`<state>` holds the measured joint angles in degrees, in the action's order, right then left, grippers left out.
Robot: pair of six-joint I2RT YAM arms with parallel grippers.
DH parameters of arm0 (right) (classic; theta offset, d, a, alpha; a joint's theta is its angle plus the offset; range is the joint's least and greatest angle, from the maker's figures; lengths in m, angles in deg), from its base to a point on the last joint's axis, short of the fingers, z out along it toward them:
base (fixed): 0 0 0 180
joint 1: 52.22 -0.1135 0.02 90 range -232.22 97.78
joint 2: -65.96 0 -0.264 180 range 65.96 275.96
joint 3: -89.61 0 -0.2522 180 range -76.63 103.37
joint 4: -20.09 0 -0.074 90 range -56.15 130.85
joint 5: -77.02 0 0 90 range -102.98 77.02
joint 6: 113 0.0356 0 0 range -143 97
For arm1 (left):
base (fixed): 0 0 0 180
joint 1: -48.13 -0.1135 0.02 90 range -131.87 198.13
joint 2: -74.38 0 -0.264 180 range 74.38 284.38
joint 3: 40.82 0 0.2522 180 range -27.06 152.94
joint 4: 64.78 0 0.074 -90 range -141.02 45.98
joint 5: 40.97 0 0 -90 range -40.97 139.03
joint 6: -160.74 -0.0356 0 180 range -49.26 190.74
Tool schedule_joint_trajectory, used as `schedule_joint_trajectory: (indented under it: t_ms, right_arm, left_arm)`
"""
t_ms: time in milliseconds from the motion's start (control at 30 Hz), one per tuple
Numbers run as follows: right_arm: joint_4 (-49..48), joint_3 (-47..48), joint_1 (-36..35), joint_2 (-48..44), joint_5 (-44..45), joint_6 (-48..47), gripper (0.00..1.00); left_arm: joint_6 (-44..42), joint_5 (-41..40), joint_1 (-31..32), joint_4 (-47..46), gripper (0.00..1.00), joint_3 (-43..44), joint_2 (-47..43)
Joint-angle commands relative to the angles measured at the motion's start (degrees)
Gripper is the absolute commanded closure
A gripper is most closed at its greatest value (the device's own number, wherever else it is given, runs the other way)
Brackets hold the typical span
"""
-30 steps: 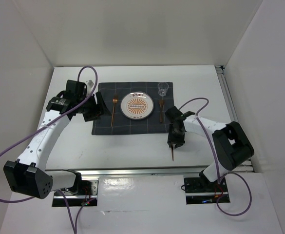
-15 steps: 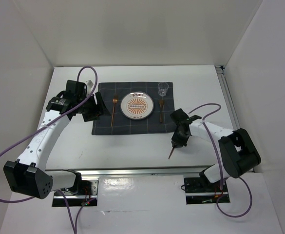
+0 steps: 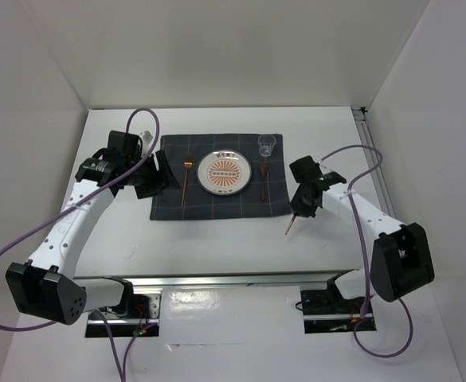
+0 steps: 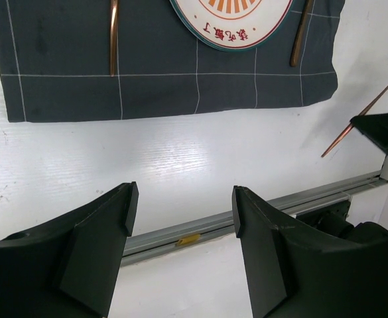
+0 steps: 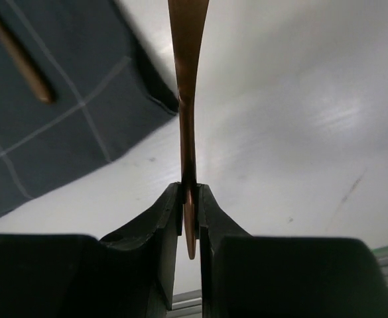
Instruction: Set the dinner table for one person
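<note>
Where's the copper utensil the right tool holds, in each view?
Top external: copper utensil right of centre, beside the near right corner of the dark checked mat.
Left wrist: thin diagonal rod at the right edge.
Right wrist: centre, vertical, top to below the middle.
Shared landmark: the dark checked mat.

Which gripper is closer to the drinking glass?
Right. The right gripper hangs just right of the mat, near the glass; the left gripper is across the mat at its left edge.

White bench point(image 3: 217, 239), dark grey mat point(image 3: 217, 205) with thin white check lines, white plate point(image 3: 223, 172) with orange sunburst and dark teal rim, copper utensil point(image 3: 290, 226), clear glass point(image 3: 267, 144), white left arm point(image 3: 73, 229).
</note>
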<state>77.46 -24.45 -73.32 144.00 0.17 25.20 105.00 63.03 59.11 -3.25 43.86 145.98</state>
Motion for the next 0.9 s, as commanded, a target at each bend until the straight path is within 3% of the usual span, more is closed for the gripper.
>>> schedule_joint_trajectory:
  t_ms: [0, 133, 267, 433, 767, 867]
  right_arm:
    - [-0.46, 7.90, 0.27, 2.63, 1.10, -7.32, 1.00]
    - [-4.59, 15.30, 0.79, 9.74, -7.58, -16.72, 1.00]
    - [-3.71, 25.92, 0.80, 21.68, -10.23, -23.57, 1.00]
    - [-4.33, 32.26, 1.85, 30.14, -13.76, -27.46, 1.00]
    - [-5.47, 35.53, 3.52, 38.77, -14.90, -28.52, 1.00]
    - [-6.69, 35.53, 3.52, 39.56, -14.90, -28.52, 0.94]
  left_arm:
    - [-1.48, 0.68, -0.17, -1.01, 0.25, 2.30, 0.04]
    - [-1.48, 1.21, -0.17, -1.54, 0.25, 2.30, -0.57]
    - [-1.48, 1.21, -0.17, -1.54, 0.25, 2.82, -0.58]
    - [-1.48, 1.21, -0.17, -1.01, 0.25, 2.83, -1.10]
    - [-1.48, 0.15, -0.17, -0.40, 0.25, 3.35, -1.63]
    - [-1.48, 0.15, -0.17, -0.40, 0.25, 2.83, -1.63]
